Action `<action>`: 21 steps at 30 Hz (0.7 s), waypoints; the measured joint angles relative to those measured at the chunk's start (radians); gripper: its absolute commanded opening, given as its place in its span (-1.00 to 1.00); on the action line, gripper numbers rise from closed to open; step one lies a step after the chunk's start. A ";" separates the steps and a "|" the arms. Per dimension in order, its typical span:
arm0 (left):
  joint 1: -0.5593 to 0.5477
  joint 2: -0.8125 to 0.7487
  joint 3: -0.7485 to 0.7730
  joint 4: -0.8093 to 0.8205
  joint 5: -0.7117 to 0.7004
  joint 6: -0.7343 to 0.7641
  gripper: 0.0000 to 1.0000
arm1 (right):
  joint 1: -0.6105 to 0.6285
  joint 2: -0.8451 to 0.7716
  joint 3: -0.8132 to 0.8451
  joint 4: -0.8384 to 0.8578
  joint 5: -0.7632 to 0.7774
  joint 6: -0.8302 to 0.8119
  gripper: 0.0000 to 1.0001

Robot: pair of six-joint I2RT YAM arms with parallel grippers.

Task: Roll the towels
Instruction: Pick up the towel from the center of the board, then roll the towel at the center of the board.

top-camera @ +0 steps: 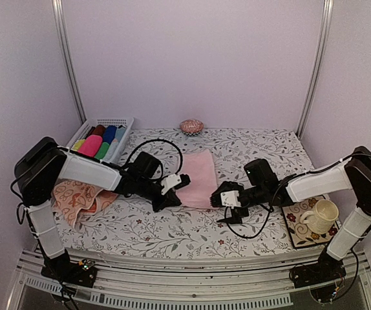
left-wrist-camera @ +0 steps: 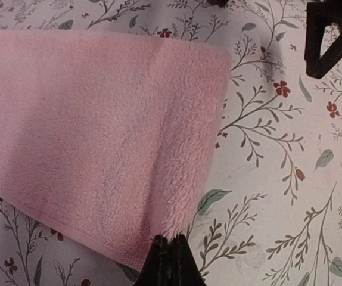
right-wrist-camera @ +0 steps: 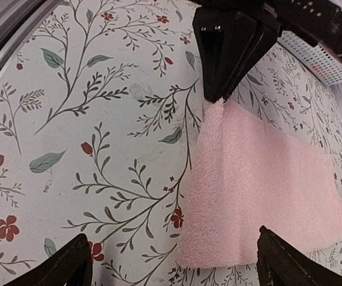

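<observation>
left gripper (left-wrist-camera: 171,259) – pinched shut on a corner of the pink towel (top-camera: 197,177) | right gripper (right-wrist-camera: 174,262) – spread wide, holding nothing, at the neighbouring corner | towel lying flat

pink towel (top-camera: 197,179): plain light pink terry, unrolled, lying flat at the centre of the table (top-camera: 172,232)
patterned towel (top-camera: 75,197): peach-orange with cream swirls, crumpled, at the table's 9 o'clock edge
</observation>
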State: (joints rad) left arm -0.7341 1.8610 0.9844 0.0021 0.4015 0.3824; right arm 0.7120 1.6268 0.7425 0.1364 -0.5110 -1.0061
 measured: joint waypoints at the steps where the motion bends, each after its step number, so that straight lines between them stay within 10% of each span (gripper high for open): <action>1: 0.006 0.000 0.000 0.000 0.010 -0.007 -1.00 | 0.014 0.019 0.000 0.017 0.026 0.002 0.90; 13: 0.051 -0.002 0.000 -0.001 0.085 -0.039 -1.00 | 0.086 0.182 0.063 0.141 0.298 0.044 0.44; 21: 0.053 -0.002 0.000 -0.001 0.090 -0.040 -1.00 | 0.087 0.229 0.111 0.108 0.367 0.079 -0.82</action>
State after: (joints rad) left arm -0.6807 1.8587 0.9844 0.0013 0.4911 0.3428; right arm 0.7986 1.8553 0.8539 0.2440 -0.1440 -0.9276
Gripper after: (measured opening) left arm 0.009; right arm 0.271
